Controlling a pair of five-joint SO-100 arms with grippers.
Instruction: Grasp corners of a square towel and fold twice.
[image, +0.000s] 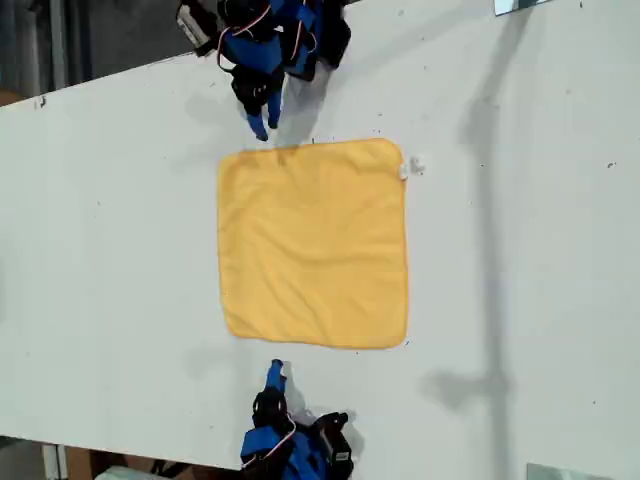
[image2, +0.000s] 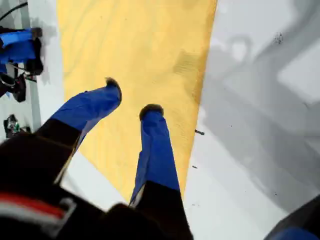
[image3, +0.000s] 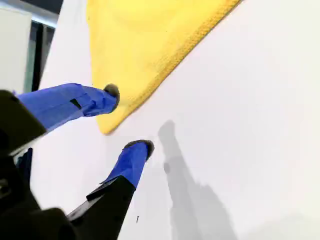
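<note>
Towel (image: 313, 243) lies spread flat on the white bench (image: 110, 220), in the middle of the exterior view. The bench fills nearly the whole frame. The cloth is a yellow-orange square with rounded corners, one layer, smooth, with only faint ripples on its surface.

Two blue and black arms stand at opposite edges of the cloth. One is at the top of the exterior view and the other at the bottom, both toward the towel's left side in that view.

My first pincer (image2: 131, 97) belongs to the arm at the bottom of the exterior view (image: 275, 372). Its jaws stand moderately apart and hold nothing. In the first wrist view they hang over the yellow cloth near one corner, and I cannot tell whether the tips touch it.

My second pincer (image3: 130, 120), at the top of the exterior view (image: 262, 125), is also spread apart and empty. One fingertip (image3: 112, 92) sits at the edge of a rounded corner (image3: 107, 125) and the other is over bare bench.

A small white tag (image: 413, 166) sticks out from the towel's upper right corner in the exterior view.
</note>
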